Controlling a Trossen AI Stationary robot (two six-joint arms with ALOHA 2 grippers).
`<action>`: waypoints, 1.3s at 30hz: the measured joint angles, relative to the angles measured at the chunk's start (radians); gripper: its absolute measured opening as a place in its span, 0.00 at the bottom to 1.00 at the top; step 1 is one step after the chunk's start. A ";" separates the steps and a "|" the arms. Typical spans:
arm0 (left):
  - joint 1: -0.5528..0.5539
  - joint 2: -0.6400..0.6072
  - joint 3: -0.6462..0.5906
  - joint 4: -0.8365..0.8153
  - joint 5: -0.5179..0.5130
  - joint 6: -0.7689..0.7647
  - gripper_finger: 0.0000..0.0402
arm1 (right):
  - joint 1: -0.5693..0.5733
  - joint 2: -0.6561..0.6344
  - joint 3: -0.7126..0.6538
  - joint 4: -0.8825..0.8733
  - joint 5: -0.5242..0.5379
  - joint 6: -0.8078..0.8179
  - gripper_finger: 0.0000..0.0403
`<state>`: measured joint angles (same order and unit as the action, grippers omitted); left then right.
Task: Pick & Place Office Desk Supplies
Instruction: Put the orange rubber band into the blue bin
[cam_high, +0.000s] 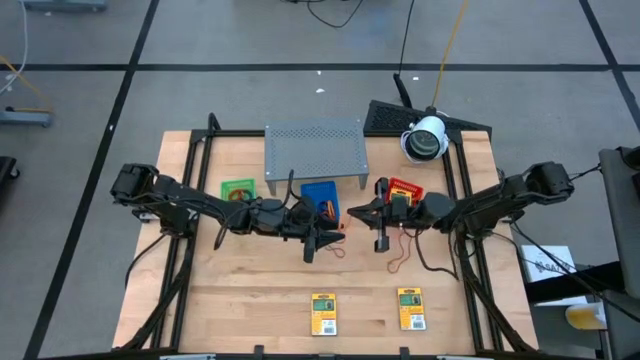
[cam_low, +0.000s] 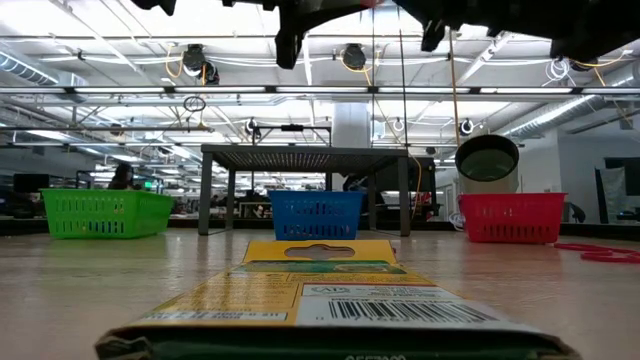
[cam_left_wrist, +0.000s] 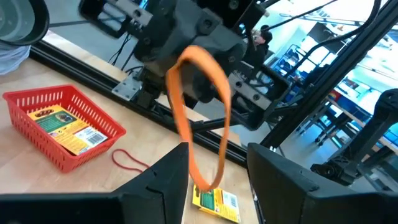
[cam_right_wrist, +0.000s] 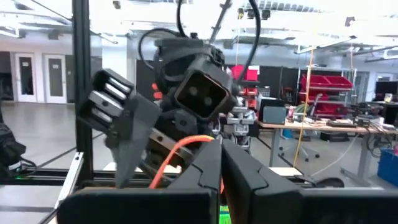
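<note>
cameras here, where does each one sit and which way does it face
High view: above the table, looking straight down; both arms show, left gripper and right gripper.
Low view: at tabletop height, looking level at a yellow packet; arms overhead.
Left wrist view: past its own fingers, facing an orange rubber band held by the right gripper.
Right wrist view: past its shut fingers, facing the left arm.
Both wrist views share the band.

**Trays, shelf and lamp sitting on the wooden table**

A grey perforated metal shelf (cam_high: 314, 148) is standing at the far middle of the wooden table (cam_high: 250, 295). A green tray (cam_high: 238, 190) is sitting to its left, a blue tray (cam_high: 321, 197) just in front of it, and a red tray (cam_high: 404, 190) to its right. A white round lamp (cam_high: 426, 138) is resting near the far right corner, beside a dark keyboard-like panel (cam_high: 385, 116).
</note>
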<state>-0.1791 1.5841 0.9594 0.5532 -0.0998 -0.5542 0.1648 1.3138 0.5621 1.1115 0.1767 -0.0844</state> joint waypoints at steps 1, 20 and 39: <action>0.000 0.000 0.000 0.001 0.000 0.004 0.42 | -0.003 0.011 0.000 0.010 -0.001 0.009 0.00; -0.005 0.000 0.000 0.019 -0.002 0.079 0.36 | -0.073 0.078 0.014 0.014 -0.025 0.075 0.00; -0.013 0.000 0.000 -0.072 -0.015 0.205 0.01 | -0.071 0.066 0.014 0.037 -0.104 0.046 0.25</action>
<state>-0.1921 1.5841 0.9596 0.4815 -0.1145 -0.3496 0.0935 1.3802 0.5758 1.1489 0.0728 -0.0383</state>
